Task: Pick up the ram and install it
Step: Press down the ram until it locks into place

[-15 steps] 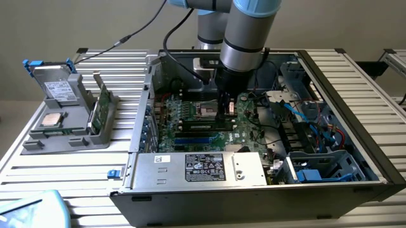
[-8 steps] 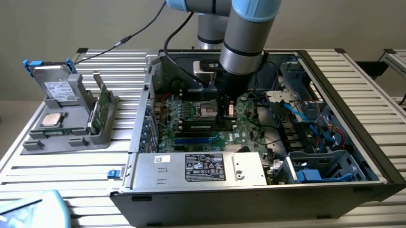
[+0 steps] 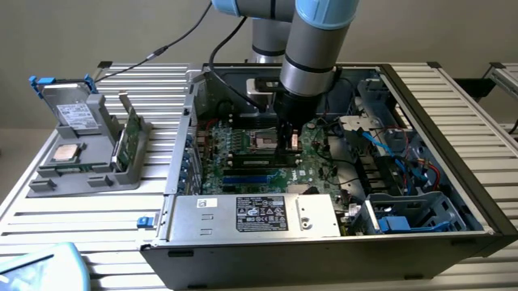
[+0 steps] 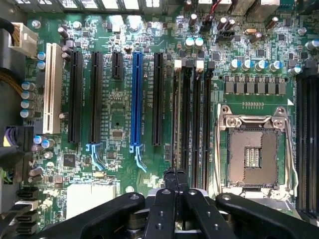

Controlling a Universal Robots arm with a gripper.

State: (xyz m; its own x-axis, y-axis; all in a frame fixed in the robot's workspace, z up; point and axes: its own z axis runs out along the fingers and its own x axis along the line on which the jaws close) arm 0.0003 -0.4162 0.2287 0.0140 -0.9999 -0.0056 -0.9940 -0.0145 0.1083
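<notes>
From my remote station: an open computer case [image 3: 453, 200] lies on the slatted surface [image 3: 65, 212], its motherboard [image 3: 242, 142] flat inside and the power supply [image 3: 251, 215] along the near wall. My arm's gripper [image 3: 285, 144] reaches down into the case above the memory slots [image 4: 192, 114], which run between the expansion slots [image 4: 94, 97] and the processor socket [image 4: 252, 154]. To the exterior view's left of the case stands a holder tray [image 3: 81, 176]: a ram [image 3: 130, 136] stick upright in it, a processor chip [image 3: 67, 154] lying beside that, a drive [image 3: 74, 112] behind.
</notes>
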